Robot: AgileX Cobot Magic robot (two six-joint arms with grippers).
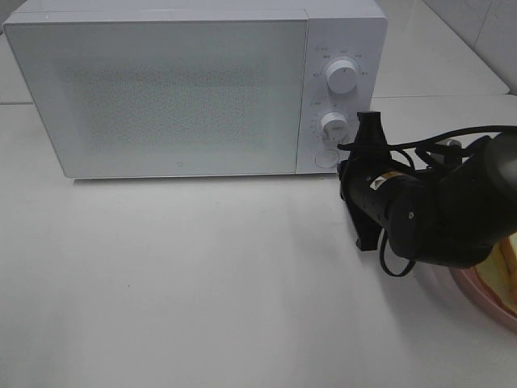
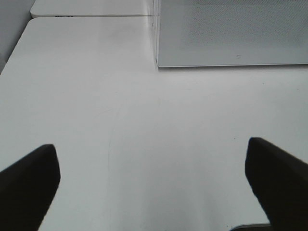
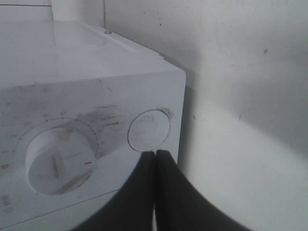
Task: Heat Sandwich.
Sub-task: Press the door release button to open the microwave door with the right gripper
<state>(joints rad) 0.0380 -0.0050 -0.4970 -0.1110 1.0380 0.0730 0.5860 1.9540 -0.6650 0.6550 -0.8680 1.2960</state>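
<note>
We see a boxy white microwave oven standing at the back of the plain white bench, its speckled grey door closed. On its control panel are two round white dials, an upper one and a lower one, with a round white push button under them.

The right hand has its two black fingers pressed together with nothing between them. In the right wrist view their tips sit right at the rim of the push button, beside the lower dial. We cannot tell whether they touch it. From the high camera, the black right arm reaches in from the right towards that corner of the panel.

The left hand hovers over bare bench in front of the microwave's left corner, its dark fingers spread wide apart and holding nothing.

The sandwich lies on a round pink plate on the bench at the far right edge, outside the oven. The arm hides its far part and the picture's right edge cuts it off, leaving only a yellowish, tan-edged sliver.
</note>
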